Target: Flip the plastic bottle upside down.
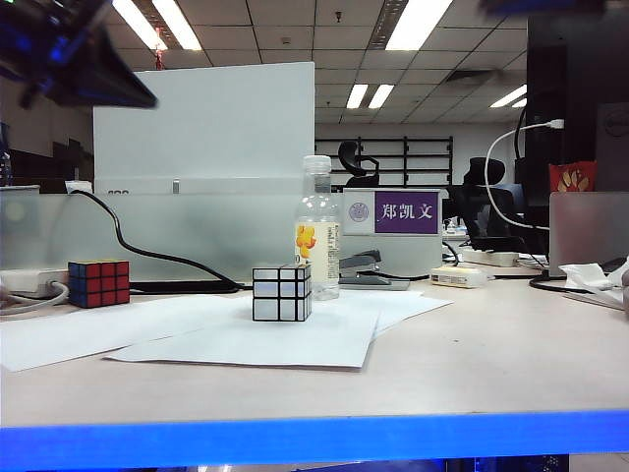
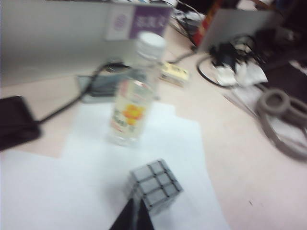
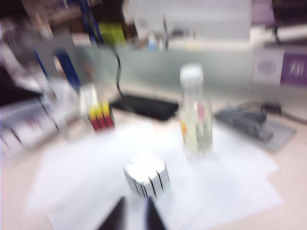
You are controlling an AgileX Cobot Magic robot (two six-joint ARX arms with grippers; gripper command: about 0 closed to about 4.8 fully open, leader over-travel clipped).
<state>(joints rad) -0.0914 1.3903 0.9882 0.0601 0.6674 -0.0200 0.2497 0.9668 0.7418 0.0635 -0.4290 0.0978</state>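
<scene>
Bottle: the plastic bottle [image 1: 317, 228] stands upright, cap up, on paper [image 1: 246, 339] behind the silver cube [image 1: 282, 293].
Left gripper [image 2: 135, 218]: jaws together, empty, short of cube and bottle.
Right gripper [image 3: 132, 215]: slightly parted, empty, short of both.

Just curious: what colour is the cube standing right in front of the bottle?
Silver-grey tiles with black lines, on the mirror cube; the exterior view shows it best.

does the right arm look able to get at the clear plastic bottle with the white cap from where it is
Probably yes, with care: the clear plastic bottle stands upright and untouched, but the silver mirror cube sits between it and the right end effector, so it should pass beside or above.
</scene>
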